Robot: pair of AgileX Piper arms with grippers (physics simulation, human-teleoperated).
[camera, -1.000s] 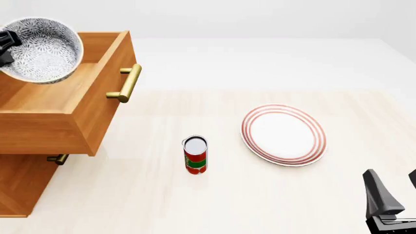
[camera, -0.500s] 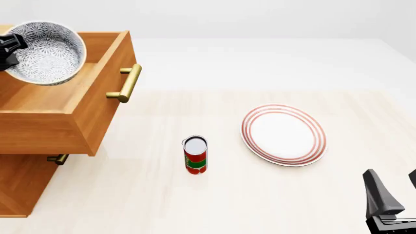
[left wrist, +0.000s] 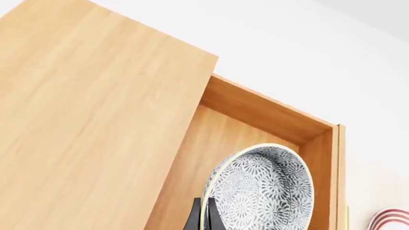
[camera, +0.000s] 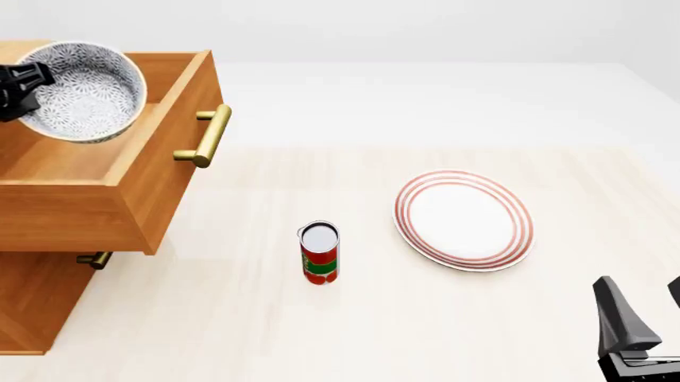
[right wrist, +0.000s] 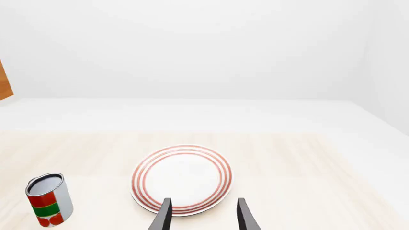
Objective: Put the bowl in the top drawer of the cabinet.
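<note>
**Bowl held tilted over the open drawer**

Nearest the camera, the right hand (right wrist: 200, 215) sits low at the bench's (camera: 425, 318) near right corner, fingers spread apart with nothing between them, pointing toward the plate (camera: 463, 220). That red-ringed plate lies flat on the bench, just ahead of those fingers in the right wrist view. To its left stands a can (camera: 318, 252), upright, red and green label, well apart from the plate.

Further left, the cabinet (camera: 32, 302) rises at the bench's left edge, and its top drawer (camera: 127, 187) is pulled out wide, brass handle (camera: 207, 135) facing right. Below it, a smaller handle (camera: 94, 259) peeks out from under the drawer.

Up and back now: the left hand (left wrist: 202, 216) is clamped on the bowl's (camera: 85, 90) rim, one finger inside, one outside. The bowl hangs tilted, its patterned inside turned toward the camera, over the back part of the open drawer. In the left wrist view it sits above the drawer's floor, near the front wall; whether it touches the wood, I cannot tell.
</note>
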